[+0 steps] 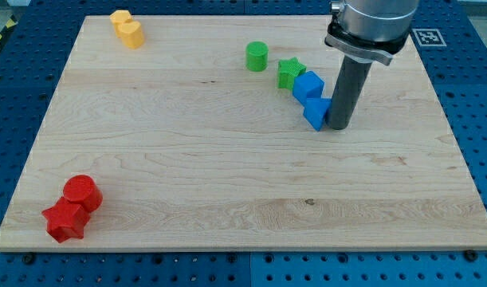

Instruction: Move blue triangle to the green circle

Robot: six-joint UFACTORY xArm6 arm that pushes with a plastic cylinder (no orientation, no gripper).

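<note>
The blue triangle (316, 112) lies right of the board's middle, a little above the view's mid-height. My tip (339, 126) stands against its right side, touching it. A blue block (308, 85) sits just above the triangle, touching it, and a green star (290, 72) touches that block's upper left. The green circle (257, 56), a short cylinder, stands to the upper left of the star, a small gap away.
A yellow block (127, 29) sits near the top left of the wooden board (227, 175). A red cylinder (83, 193) and a red star (64, 220) sit together at the bottom left corner.
</note>
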